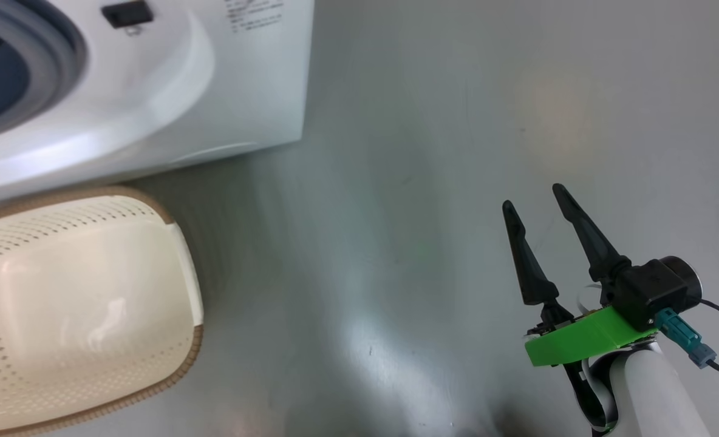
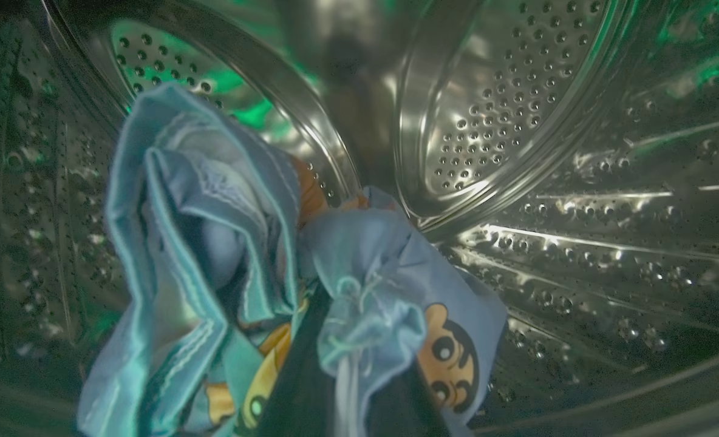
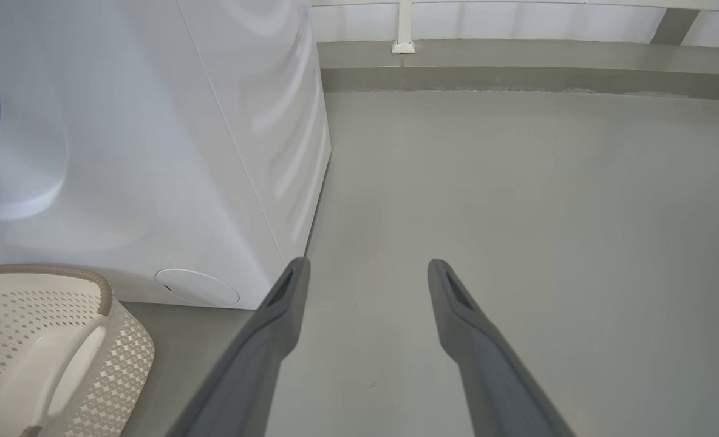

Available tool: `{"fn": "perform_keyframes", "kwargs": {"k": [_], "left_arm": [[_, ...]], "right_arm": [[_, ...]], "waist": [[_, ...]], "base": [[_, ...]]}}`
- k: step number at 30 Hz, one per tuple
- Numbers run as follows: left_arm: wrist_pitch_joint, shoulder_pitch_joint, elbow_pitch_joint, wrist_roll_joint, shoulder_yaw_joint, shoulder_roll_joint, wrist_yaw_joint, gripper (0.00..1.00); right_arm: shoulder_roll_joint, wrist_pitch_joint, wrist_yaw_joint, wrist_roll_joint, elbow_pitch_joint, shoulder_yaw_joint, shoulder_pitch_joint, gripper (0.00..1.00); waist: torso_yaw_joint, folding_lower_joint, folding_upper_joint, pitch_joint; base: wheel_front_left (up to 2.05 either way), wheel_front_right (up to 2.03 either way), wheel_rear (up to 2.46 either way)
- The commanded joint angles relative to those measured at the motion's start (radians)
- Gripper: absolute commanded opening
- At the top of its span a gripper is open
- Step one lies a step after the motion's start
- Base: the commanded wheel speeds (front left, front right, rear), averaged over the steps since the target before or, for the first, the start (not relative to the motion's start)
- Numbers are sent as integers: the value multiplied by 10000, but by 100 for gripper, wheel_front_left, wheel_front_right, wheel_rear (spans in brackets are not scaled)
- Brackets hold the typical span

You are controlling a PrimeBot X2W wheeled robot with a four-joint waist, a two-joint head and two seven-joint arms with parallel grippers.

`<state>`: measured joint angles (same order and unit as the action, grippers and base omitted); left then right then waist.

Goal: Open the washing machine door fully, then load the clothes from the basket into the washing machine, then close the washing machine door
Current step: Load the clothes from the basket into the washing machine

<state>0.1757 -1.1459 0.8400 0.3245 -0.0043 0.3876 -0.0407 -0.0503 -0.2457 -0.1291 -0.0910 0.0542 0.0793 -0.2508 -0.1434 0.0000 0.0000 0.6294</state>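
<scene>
Grey floor (image 1: 432, 182) lay beside the white washer (image 1: 244, 91). The right claw (image 1: 534, 197) stood spread. The left claw (image 2: 318, 328) was closed inside the drum (image 2: 493, 109), mostly buried under blue cloth (image 2: 201, 230).

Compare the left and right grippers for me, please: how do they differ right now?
The left gripper is shut inside the steel drum, with blue cloth bunched around it. The right gripper is open over the grey floor, touching nothing. Both have dark fingers.
</scene>
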Motion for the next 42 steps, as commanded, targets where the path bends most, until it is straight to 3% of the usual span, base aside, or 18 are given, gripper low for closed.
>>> {"fn": "perform_keyframes", "kwargs": {"k": [1,14,31,32,33,34,42], "left_arm": [[-143,-683,-316,-227,-17,830,-112,0],[-697,-3147,300,-1034,-946,1802,-459,0],[88,-5083,2894,-1546,-1826,1868,-516,0],[154,-5126,2993,-1558,-1864,1861,-527,16],[254,-5162,3065,-1581,-1899,1862,-505,87],[293,-5186,3196,-1512,-1862,1833,-508,100],[583,-5093,3770,-1379,-2042,1705,-686,100]], "right_arm": [[1,-105,-16,-103,-197,229,0,100],[1,-154,-16,-416,-65,543,-320,100],[1,-159,-16,-556,-190,761,-466,100],[1,-159,-16,-561,-188,763,-473,100],[1,-159,-16,-563,-185,762,-476,100],[1,-159,-16,-566,-176,762,-478,100],[1,-160,-16,-490,-138,678,-487,100]], "waist": [[-169,0,0,368],[-765,0,0,1313],[-1144,0,0,1777],[-1143,0,0,1775],[-1140,0,0,1769],[-1137,0,0,1751],[-977,0,0,1484]], "base": [[0,0,0],[0,0,0],[0,0,0],[0,0,0],[0,0,0],[0,0,0],[0,0,0]]}}
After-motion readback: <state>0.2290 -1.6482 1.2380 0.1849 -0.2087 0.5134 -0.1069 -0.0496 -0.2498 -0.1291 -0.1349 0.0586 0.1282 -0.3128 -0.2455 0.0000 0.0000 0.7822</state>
